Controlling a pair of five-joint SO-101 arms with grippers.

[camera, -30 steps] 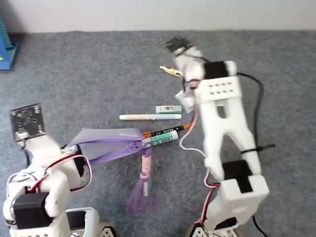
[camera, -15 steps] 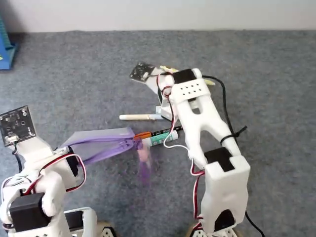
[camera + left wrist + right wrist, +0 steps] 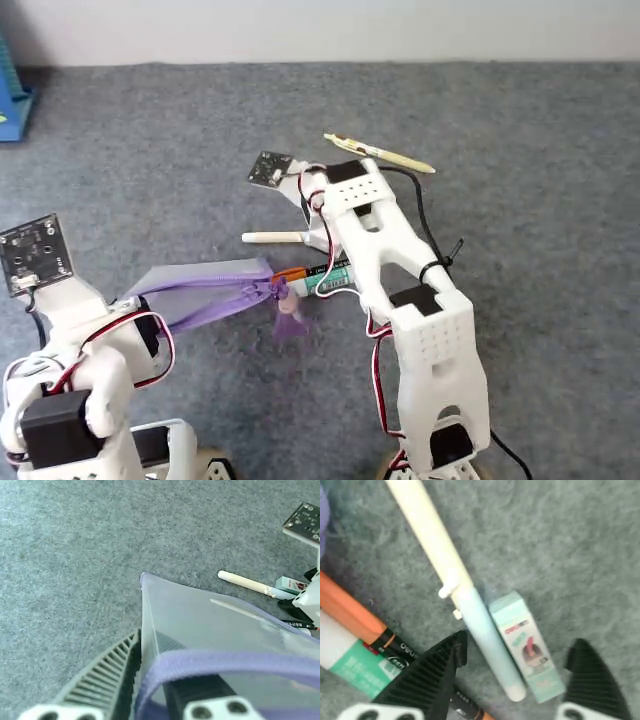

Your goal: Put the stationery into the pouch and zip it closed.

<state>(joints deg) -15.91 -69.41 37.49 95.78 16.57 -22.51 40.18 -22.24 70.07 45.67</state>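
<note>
The left end effector (image 3: 141, 647) is clamped on one end of the purple pouch (image 3: 215, 285). It holds the pouch at the lower left of the high view, zip end pointing toward the middle of the frame, where a pink tassel (image 3: 288, 318) sits. The stationery lies outside the pouch on the grey bench (image 3: 530, 130), just right of it. The right end effector (image 3: 519, 645) hovers low over this cluster, jaws apart and holding nothing. It straddles both the small box (image 3: 526, 652) and the blue-capped end of the white pen (image 3: 432, 550), which lie side by side. An orange pen (image 3: 352, 612) and a green-and-white marker (image 3: 347, 672) lie just beside them, at the lower left of the right wrist view. A cream pen (image 3: 385, 152) lies well apart at the upper centre of the high view.

The likeliest trouble is a double catch. With box and pen together between the jaws, closing could pinch them unevenly, so one squirts out or rolls into the orange pen. A long pen gripped near its tip would probably droop and snag the pouch's zip. How wide the mouth gapes cannot be told, and held by one end, the pouch may sag flat
</note>
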